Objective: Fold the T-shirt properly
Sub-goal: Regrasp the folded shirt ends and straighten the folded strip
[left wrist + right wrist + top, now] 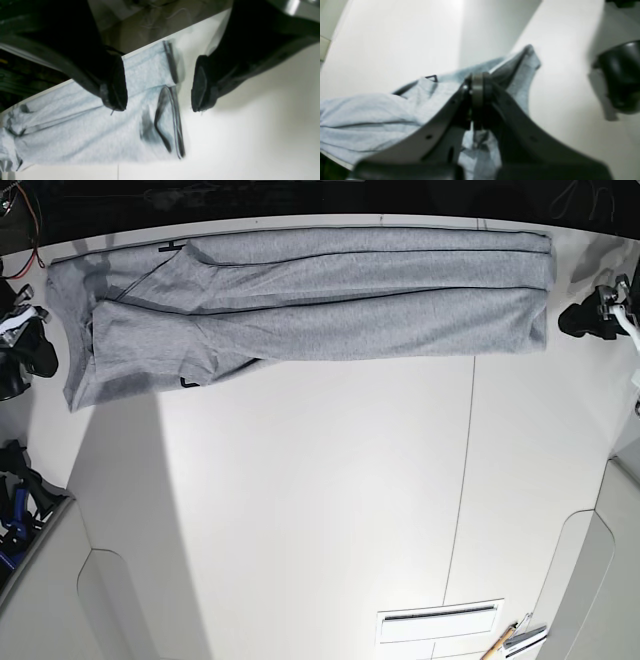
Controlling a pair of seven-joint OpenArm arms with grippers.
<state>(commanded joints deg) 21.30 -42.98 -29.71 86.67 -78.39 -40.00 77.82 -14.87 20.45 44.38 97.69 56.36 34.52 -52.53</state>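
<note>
T-shirt: light heather-grey, folded lengthwise into a long band along the 12 o'clock edge of the white counter in the base view. One end, broader and creased, lies toward 9 o'clock; the other, squared off, toward 3 o'clock. Small patches of black lettering show at the folds near the 9 o'clock end.

Left claw: in the left wrist view, jaws spread wide, nothing between them. One finger hangs over the grey cloth; the other hangs over bare counter past the shirt's hemmed edge, which runs between the two. Whether the fingers touch anything cannot be told. In the base view this claw sits at 3 o'clock, just beside the squared end.

Right claw: in the right wrist view, closed on nothing, held above the shirt, which lies flat on the counter beneath and beyond the tips. In the base view this claw sits at 9 o'clock by the broader end.

Counter seam: thin line running from the shirt toward 6 o'clock.
</note>
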